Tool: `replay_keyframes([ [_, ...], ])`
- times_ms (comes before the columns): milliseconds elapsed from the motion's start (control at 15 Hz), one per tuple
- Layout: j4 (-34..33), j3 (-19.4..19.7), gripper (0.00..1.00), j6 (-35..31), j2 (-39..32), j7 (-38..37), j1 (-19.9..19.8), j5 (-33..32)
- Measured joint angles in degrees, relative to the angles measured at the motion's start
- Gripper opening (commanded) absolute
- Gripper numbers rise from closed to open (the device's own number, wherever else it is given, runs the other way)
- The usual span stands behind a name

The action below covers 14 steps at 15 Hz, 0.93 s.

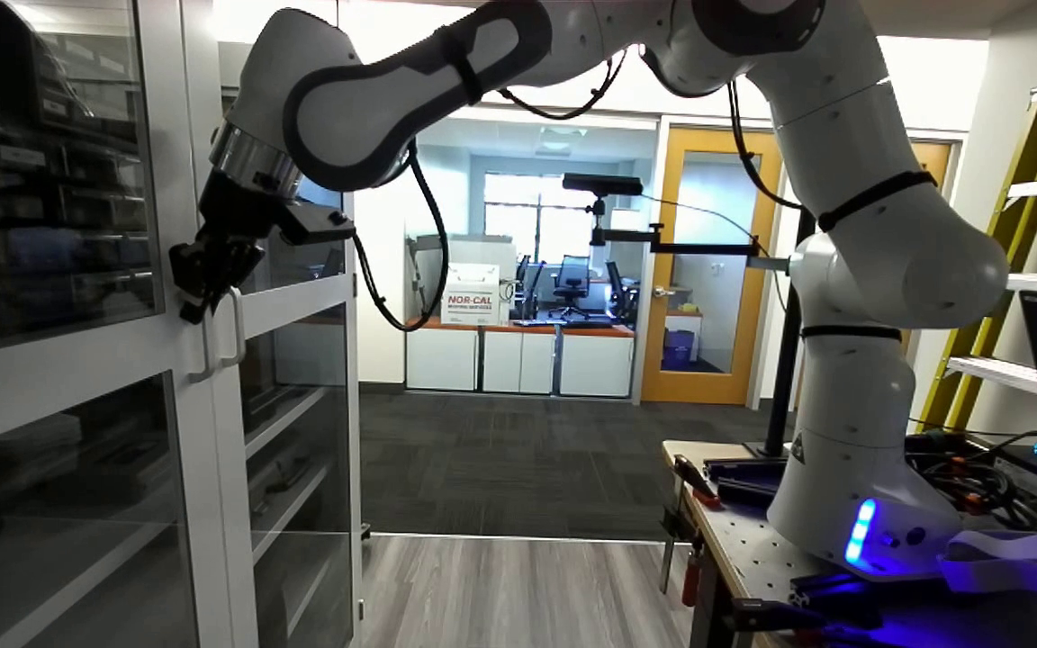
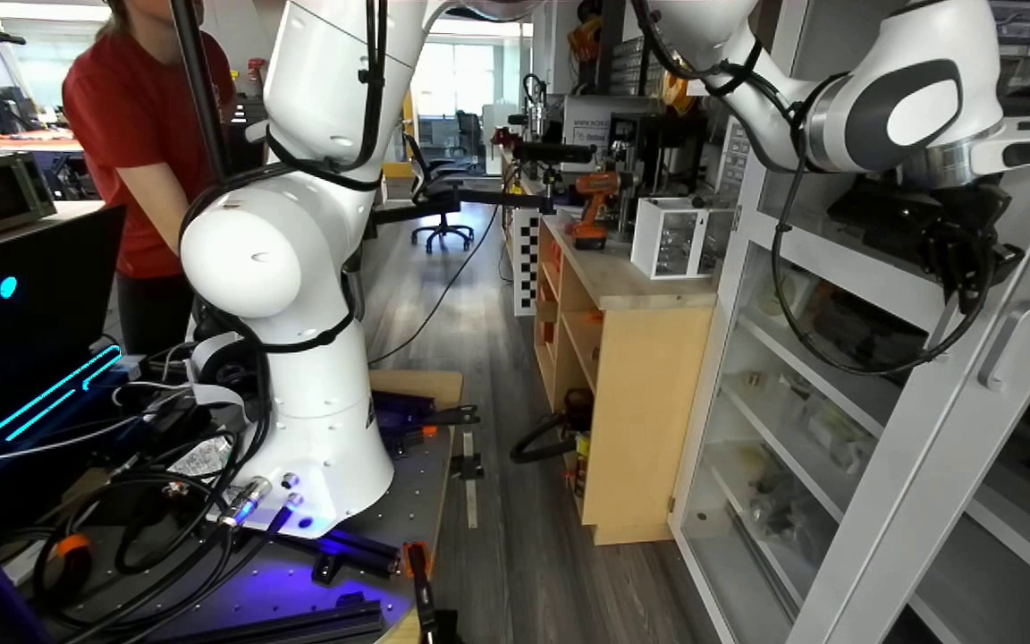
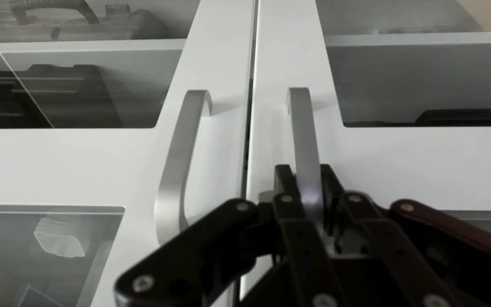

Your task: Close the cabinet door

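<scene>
The cabinet door [image 1: 59, 380] is white-framed with glass panes and a middle rail; it also shows in an exterior view [image 2: 882, 279] and the wrist view [image 3: 420, 164]. It stands beside a matching door, edges about level, with a narrow dark gap between them. My gripper [image 1: 197, 310] is at its grey bar handle [image 1: 205, 349] in both exterior views [image 2: 964, 300]. In the wrist view, which appears upside down, the black fingers [image 3: 307, 175] press close on both sides of this handle [image 3: 303, 123]. The handle's near end is hidden by the fingers.
The matching door's free handle [image 3: 181, 153] is close beside the gripper. A wooden workbench [image 2: 649, 420] stands against the cabinet's side. The arm's table [image 1: 734, 549] faces the cabinet across the floor. A person in red [image 2: 135, 134] stands behind the arm. A loose cable [image 2: 801, 331] hangs near the wrist.
</scene>
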State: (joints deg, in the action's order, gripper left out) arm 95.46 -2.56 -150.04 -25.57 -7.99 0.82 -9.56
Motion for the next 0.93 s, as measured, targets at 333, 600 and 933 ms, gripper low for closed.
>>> replay_keyframes([
  [333,-2.93,-0.08,0.73,7.14,-0.15,4.05,1.10,0.45],
  [600,-3.18,-0.08,0.99,10.76,0.98,5.42,2.17,0.27],
  [933,-1.93,0.09,1.00,18.22,5.15,5.42,3.56,-0.66],
])
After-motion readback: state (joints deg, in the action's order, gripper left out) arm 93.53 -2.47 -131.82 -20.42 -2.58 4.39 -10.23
